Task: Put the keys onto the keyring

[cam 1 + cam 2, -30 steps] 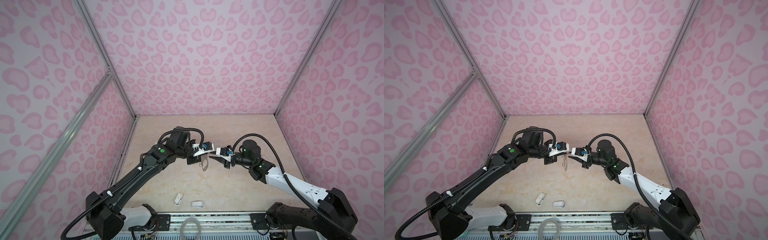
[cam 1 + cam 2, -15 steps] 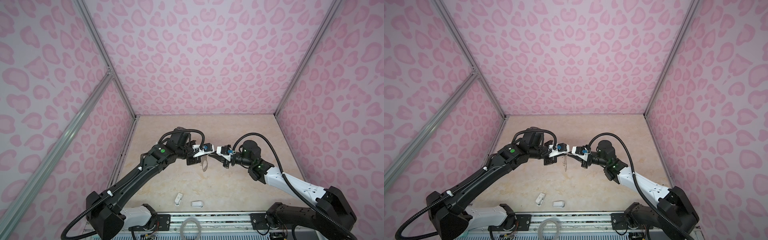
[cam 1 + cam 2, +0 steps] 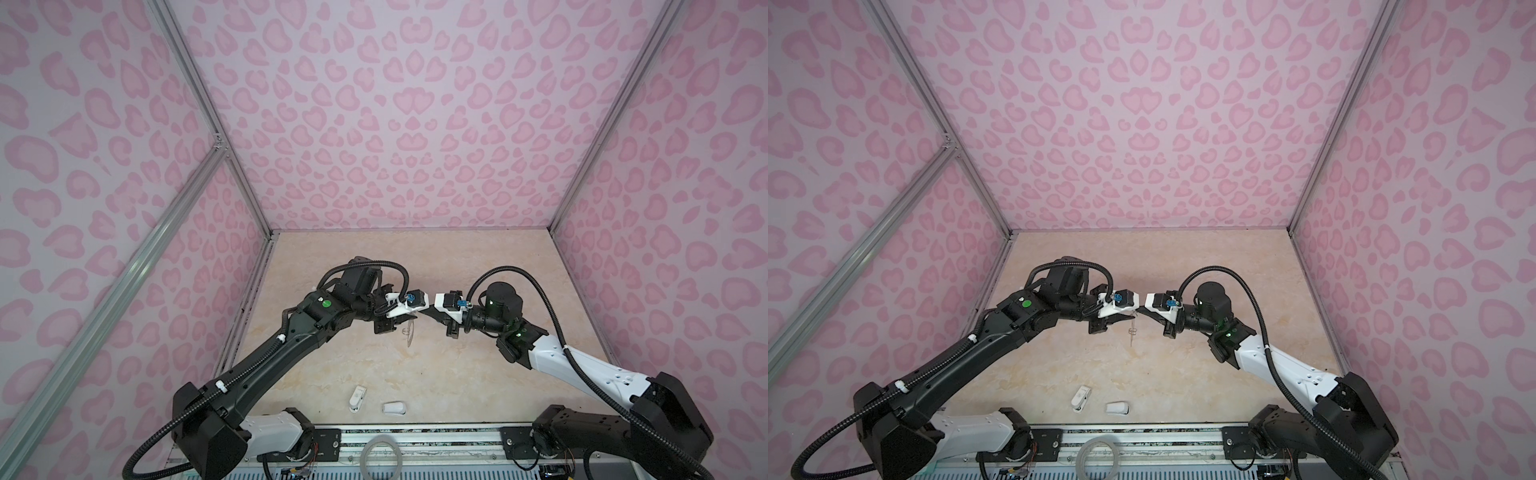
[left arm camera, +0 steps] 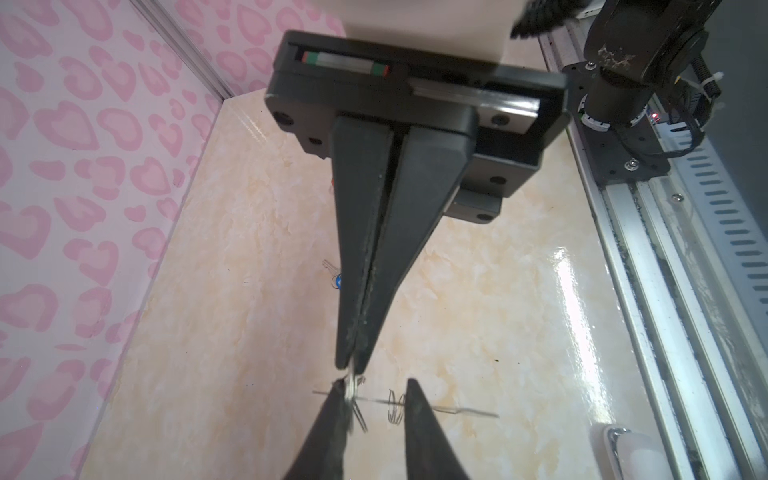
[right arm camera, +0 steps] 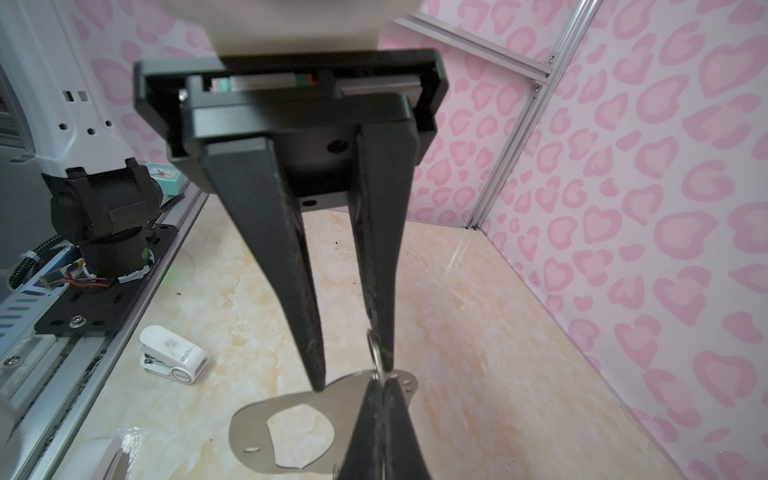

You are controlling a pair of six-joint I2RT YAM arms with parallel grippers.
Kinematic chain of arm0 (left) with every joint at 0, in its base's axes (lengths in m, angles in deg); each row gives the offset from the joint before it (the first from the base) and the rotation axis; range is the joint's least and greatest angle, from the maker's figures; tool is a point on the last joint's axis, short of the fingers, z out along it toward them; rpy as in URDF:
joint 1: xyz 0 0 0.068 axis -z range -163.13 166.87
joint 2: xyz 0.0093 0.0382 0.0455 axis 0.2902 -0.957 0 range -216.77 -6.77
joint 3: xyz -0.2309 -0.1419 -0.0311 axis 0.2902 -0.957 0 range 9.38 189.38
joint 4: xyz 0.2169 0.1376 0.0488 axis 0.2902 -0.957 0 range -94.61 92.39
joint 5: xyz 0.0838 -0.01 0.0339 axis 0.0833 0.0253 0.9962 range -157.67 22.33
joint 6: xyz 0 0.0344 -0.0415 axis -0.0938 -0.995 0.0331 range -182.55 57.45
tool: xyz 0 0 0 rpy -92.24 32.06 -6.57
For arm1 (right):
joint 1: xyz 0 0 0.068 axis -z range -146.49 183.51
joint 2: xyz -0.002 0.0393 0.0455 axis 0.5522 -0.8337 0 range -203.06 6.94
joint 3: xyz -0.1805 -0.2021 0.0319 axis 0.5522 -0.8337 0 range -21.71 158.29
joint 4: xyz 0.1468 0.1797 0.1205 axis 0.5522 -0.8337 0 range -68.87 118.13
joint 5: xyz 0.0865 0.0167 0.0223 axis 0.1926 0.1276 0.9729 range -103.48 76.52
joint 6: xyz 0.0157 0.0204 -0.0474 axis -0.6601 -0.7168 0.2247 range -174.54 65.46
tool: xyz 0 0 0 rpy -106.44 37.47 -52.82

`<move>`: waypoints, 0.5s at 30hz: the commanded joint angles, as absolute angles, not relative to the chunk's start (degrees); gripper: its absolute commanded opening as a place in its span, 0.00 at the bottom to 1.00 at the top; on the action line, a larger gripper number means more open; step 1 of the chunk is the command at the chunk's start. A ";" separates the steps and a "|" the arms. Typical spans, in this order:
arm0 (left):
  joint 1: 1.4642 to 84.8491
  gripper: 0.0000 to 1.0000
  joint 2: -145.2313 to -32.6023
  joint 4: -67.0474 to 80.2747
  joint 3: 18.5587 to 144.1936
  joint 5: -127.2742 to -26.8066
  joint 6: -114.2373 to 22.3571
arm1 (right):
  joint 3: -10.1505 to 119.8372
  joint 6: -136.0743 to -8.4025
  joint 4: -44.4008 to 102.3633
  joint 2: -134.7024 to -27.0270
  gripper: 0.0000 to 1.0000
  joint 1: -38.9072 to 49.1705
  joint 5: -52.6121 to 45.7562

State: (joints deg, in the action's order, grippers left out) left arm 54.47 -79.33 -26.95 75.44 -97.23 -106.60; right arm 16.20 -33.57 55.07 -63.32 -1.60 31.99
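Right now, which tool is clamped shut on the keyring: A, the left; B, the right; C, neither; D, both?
B: the right tool is shut on the edge of the keyring, while the left tool has its fingers apart.

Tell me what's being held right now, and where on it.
The right gripper pinches the keyring at its ring-bearing edge, beside a split ring. The left gripper is open, gripping nothing.
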 commanded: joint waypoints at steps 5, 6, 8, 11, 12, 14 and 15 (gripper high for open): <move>49.44 0.27 -72.89 -10.80 65.94 -105.67 -96.28 | 14.24 -38.35 62.41 -63.01 0.00 -0.59 33.91; 49.30 0.27 -72.26 -9.29 64.68 -106.23 -95.48 | 14.25 -38.72 62.76 -63.09 0.00 -0.50 34.14; 49.21 0.27 -71.24 -5.75 61.96 -106.39 -93.23 | 14.24 -39.57 63.84 -63.35 0.00 -0.31 34.96; 49.13 0.27 -70.29 -0.69 58.71 -106.11 -90.54 | 14.24 -40.30 65.11 -63.77 0.00 -0.24 36.00; 49.12 0.27 -70.08 0.78 57.92 -106.08 -89.75 | 14.24 -40.37 65.34 -63.88 0.00 -0.24 36.26; 49.12 0.27 -69.63 4.59 56.33 -105.76 -87.67 | 14.24 -40.97 66.00 -63.99 0.00 -0.18 36.64; 49.12 0.27 -69.53 5.89 55.70 -105.64 -87.05 | 14.45 -40.96 66.03 -64.08 0.00 -0.10 36.87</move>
